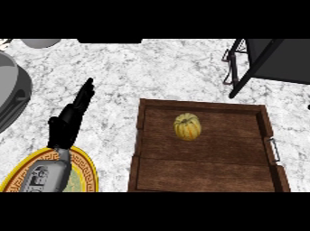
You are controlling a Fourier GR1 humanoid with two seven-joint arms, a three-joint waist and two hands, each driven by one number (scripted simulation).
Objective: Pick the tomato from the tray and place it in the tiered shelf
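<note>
Tomato, ribbed, yellow-green, in dark wooden tray; left hand, fingers straight, empty, over marble counter.

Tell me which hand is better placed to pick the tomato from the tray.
Probably the left: the left hand is open just left of the tray, level with the tomato. The right hand is not in view.

Kitchen, marble counter, wooden tray, yellow-rimmed plate, black tiered shelf, perhaps a grey pot
</note>
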